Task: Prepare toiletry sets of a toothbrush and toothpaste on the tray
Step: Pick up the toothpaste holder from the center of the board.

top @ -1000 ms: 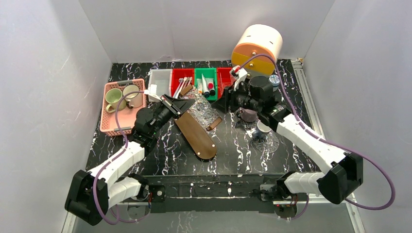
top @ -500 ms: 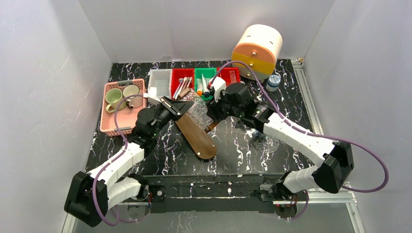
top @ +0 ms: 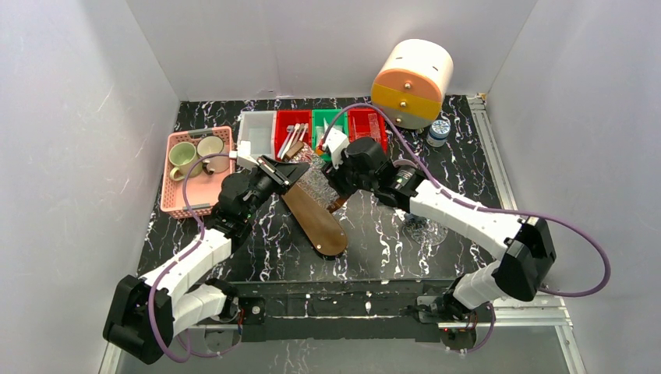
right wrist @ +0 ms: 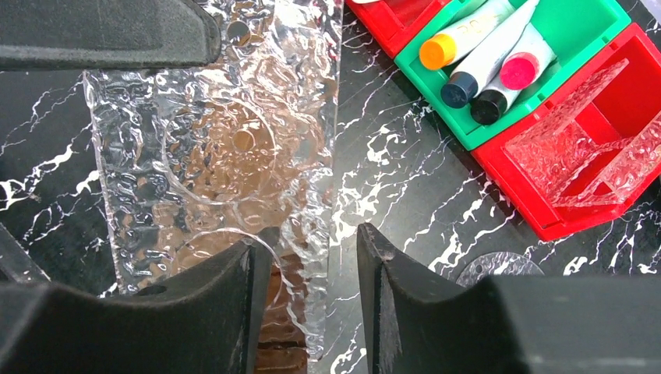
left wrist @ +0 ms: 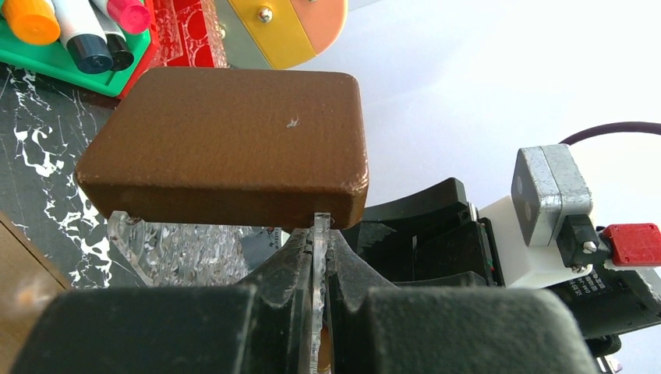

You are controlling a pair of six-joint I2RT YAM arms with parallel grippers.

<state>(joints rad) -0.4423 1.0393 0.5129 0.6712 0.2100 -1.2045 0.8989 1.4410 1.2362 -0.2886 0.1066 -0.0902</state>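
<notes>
Gripping a thin edge of the clear textured tray (right wrist: 210,148), the left end effector (left wrist: 318,234) is pressing its fingers together on the plastic. The tray's brown end handle (left wrist: 226,140) is showing just past its fingertips. The right end effector (right wrist: 308,249) is hovering over the tray's opposite side with its fingers standing apart, the tray's rippled edge showing in the gap between them, and whether they are touching it is unclear. The toothpaste tubes (right wrist: 499,43) are lying side by side in the green bin (right wrist: 600,31) beyond the tray, showing orange, dark blue, black and pink caps. The toothbrushes (top: 290,142) are resting in a red bin (top: 300,118) just left of the green one. Another red bin (right wrist: 530,195) on the green bin's other side is holding clear ribbed pieces.
</notes>
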